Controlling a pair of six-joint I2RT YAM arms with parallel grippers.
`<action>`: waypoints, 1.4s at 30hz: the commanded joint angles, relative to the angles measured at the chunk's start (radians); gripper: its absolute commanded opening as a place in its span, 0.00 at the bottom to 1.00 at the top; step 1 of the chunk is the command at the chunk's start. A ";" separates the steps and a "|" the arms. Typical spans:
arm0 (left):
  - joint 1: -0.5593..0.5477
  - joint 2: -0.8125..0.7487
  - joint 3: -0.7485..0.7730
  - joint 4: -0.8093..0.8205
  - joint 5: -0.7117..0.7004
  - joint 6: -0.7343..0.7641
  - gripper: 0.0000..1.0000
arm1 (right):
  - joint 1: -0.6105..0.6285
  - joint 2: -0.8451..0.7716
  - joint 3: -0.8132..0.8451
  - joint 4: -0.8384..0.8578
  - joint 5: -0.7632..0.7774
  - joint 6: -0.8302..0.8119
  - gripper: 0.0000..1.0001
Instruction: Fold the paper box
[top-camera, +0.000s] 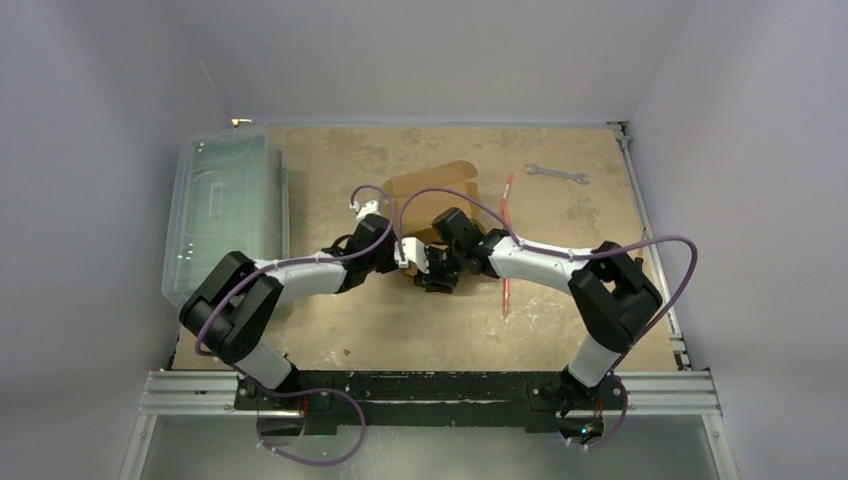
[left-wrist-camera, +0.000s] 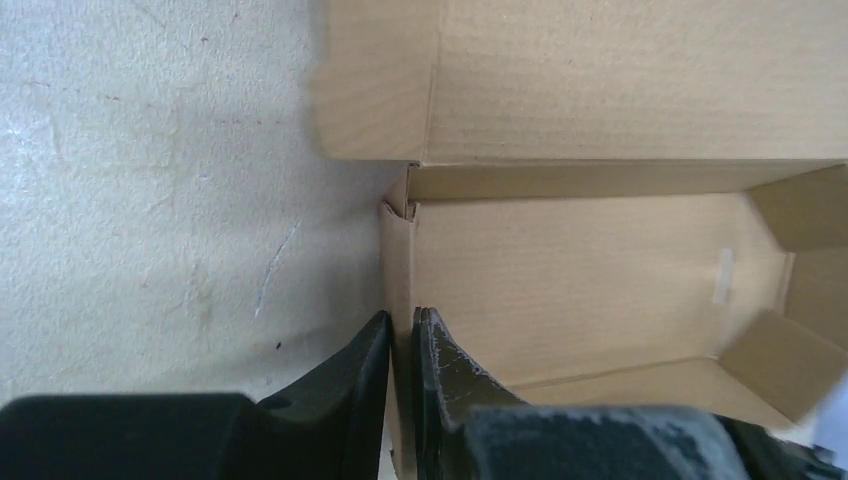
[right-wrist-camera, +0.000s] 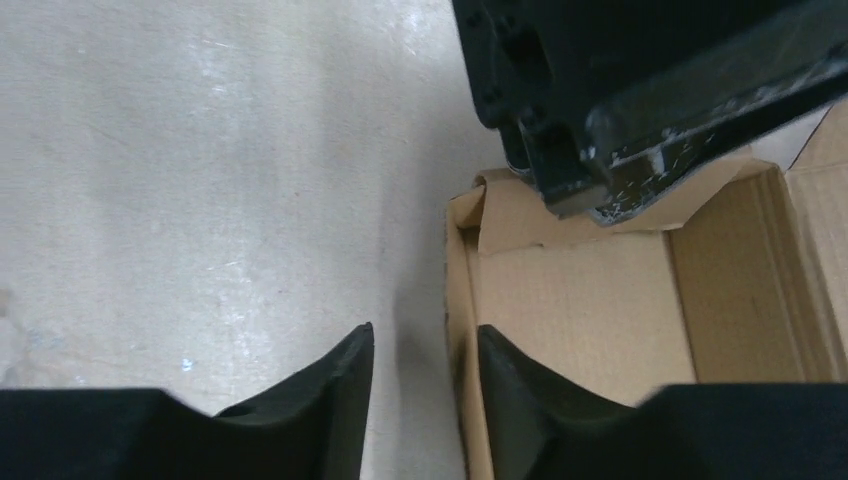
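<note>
Paper box (top-camera: 435, 185) half-hidden overhead, left end effector (left-wrist-camera: 402, 328) pinching its wall, right end effector (right-wrist-camera: 425, 342) parted astride

The top camera hangs high above the near edge of the worktop (top-camera: 400, 330), looking down and forward from a fair way off, so the whole surface fits in its view. The left wrist camera sits just behind the left tool (left-wrist-camera: 402, 325), which fills the bottom edge of its view. It looks from very close along one wall of the paper box (left-wrist-camera: 600, 280), with bare worktop on the left of its view. The right wrist camera sits the same way behind the right tool (right-wrist-camera: 420, 340), equally near, facing a corner of the same box — and it catches the left tool from outside, at upper right. All three views share the box at mid-worktop.
</note>
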 joint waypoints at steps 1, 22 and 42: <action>-0.026 0.039 0.069 -0.171 -0.112 0.133 0.11 | -0.025 -0.102 0.068 -0.084 -0.101 -0.046 0.52; -0.163 -0.146 0.075 -0.203 -0.525 0.421 0.00 | -0.403 -0.298 -0.099 0.438 0.126 0.899 0.99; -0.166 -0.217 0.004 -0.091 -0.491 0.460 0.00 | -0.472 -0.291 -0.126 0.466 -0.065 0.932 0.94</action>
